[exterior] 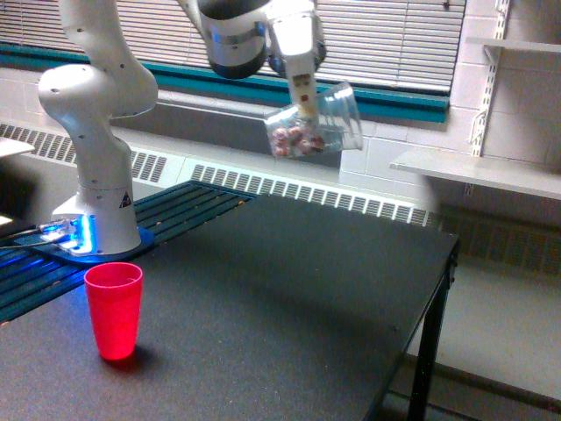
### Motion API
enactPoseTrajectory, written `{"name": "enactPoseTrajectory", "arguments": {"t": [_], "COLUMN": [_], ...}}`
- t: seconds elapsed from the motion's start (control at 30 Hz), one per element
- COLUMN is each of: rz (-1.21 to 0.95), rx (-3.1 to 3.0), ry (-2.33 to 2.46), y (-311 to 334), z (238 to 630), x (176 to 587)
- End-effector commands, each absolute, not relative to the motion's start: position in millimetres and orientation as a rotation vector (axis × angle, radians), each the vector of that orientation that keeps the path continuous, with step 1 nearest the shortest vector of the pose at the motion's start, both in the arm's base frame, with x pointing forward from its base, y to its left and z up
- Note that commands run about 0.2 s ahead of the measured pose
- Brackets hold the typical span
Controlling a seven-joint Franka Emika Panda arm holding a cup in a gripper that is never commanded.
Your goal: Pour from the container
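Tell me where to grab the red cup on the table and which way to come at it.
Grip the red cup around its side wall, just under the rim, coming in level from the side. It stands upright with its mouth open upward and tapers toward the base, so the wider upper wall should hold best. The exterior view's right side looks free; the robot's base stands behind it.
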State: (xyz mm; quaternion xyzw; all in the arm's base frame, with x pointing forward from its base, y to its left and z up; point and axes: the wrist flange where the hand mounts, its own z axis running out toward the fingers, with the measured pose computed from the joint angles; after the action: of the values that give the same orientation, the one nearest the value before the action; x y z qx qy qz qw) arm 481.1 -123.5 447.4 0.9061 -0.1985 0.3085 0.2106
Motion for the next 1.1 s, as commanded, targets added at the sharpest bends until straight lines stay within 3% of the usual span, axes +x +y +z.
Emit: {"name": "enactPoseTrajectory", "arguments": {"t": [0.03,1.1], "rz": [0.881,0.854], "rx": [2.477,2.307], "ry": [-0.687,-0.686], "y": [-144,-192], "z": [434,376], "x": [455,328]}}
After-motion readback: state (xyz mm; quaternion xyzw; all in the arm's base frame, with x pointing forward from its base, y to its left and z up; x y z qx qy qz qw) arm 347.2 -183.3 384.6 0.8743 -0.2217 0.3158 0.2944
